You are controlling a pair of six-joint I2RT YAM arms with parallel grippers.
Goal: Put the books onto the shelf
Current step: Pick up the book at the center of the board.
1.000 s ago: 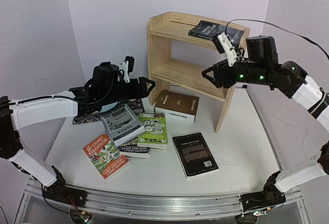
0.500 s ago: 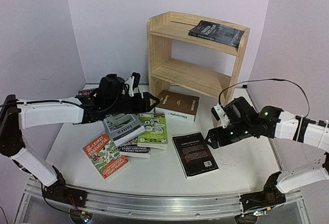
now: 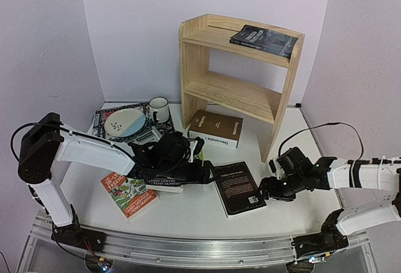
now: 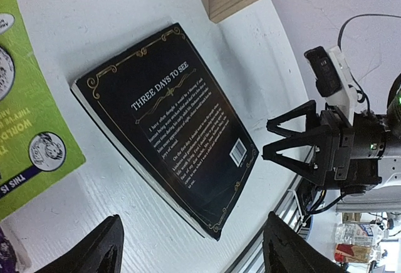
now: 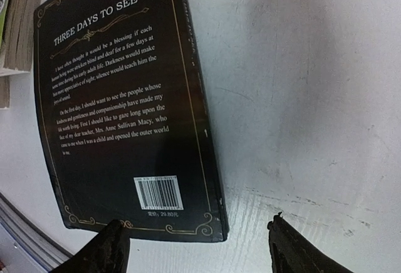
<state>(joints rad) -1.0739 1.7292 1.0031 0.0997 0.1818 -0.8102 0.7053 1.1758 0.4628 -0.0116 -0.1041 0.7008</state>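
Both arms had been lowered toward the table since the earlier views. The right tool had been brought down from beside the top of the shelf, and the left tool had been swung across the paperbacks to the middle. Each tool was seen with its fingers spread apart and nothing held between them. The two tools were pointed at each other, with a dark book lying flat on the table between them, back cover up. A green book lay just beside it on the left tool's side. A second dark book was seen lying flat on the shelf's top board. A brown-and-white book lay at the foot of the shelf, and an orange book near the left arm. A mat with a plate and a mug lay at the rear left.
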